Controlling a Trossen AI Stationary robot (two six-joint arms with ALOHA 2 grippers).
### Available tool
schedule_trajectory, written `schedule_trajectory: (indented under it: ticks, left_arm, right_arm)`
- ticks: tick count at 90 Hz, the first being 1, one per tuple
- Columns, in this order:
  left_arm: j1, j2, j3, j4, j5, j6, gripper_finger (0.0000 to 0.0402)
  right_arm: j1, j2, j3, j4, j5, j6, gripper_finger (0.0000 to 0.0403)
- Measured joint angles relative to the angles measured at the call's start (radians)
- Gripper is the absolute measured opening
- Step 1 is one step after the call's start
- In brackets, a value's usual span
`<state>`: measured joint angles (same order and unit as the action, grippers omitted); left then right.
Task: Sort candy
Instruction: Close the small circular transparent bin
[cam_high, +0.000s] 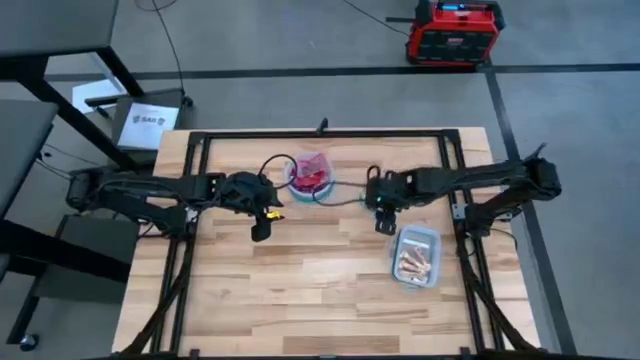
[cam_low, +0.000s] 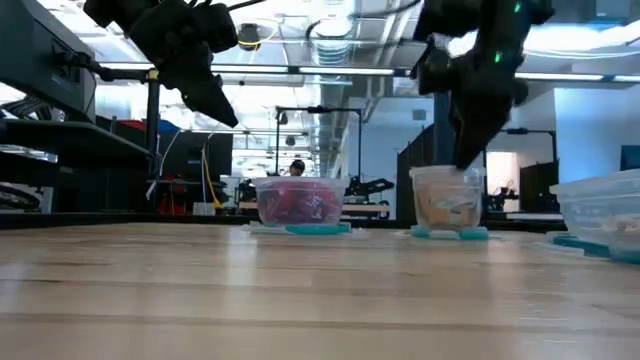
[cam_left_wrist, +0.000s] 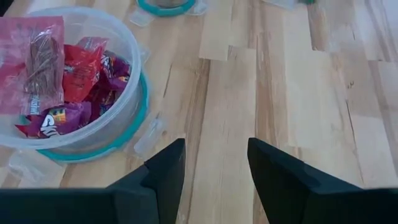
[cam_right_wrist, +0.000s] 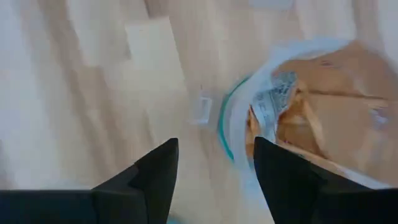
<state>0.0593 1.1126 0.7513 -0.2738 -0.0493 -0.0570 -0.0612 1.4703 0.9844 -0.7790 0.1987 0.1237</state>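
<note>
On the wooden desk (cam_high: 300, 290) no loose sweets show anywhere in the high view, so the sorting looks close to finished: all the candy I can find already lies inside containers, and what may be left is only for the arms to draw back, though a stray piece hidden under an arm cannot be ruled out. Farthest left, the left gripper (cam_left_wrist: 214, 163) hangs above bare wood just beside the first bowl, its two dark fingers spread apart with nothing between them. Next comes that clear round bowl (cam_left_wrist: 124, 118) with a teal rim, holding the red and purple candy (cam_left_wrist: 74, 81): crinkled red wrappers piled over purple ones, and one longer pinkish packet lying on the heap toward the rim. From the table-level camera the same bowl shows as a low tub filled with red and purple. Right of it stands a second round bowl (cam_low: 447, 205), holding pale orange and silvery candy (cam_right_wrist: 298, 118); the right gripper (cam_right_wrist: 214, 165) hovers over its edge, fingers likewise held apart and empty. From above the arm covers most of this bowl, so how full it is cannot be told. Farthest right, nearer the desk's front, sits the clear rectangular tub (cam_high: 415, 257), with a layer of orange-tan wrapped pieces inside. By colour the three lots appear cleanly separated: reds and purples together, pale ones apart.
</note>
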Motion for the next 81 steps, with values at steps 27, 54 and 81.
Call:
schedule_trajectory:
  ticks: [27,54,81]
  left_arm:
    - [-0.002,0.0,0.0,0.0,0.0,0.0,0.0159]
    - [-0.002,0.0,0.0,0.0,0.0,-0.001,0.0159]
    - [-0.02,0.0,0.001,0.001,0.0,-0.042,0.0159]
  right_arm:
    - [-0.02,0.09,0.002,0.006,0.009,-0.046,0.0126]
    - [0.06,0.052,0.081,-0.034,0.035,-0.057,0.0004]
    - [0.27,0.182,0.206,0.142,-0.077,-0.002,0.0001]
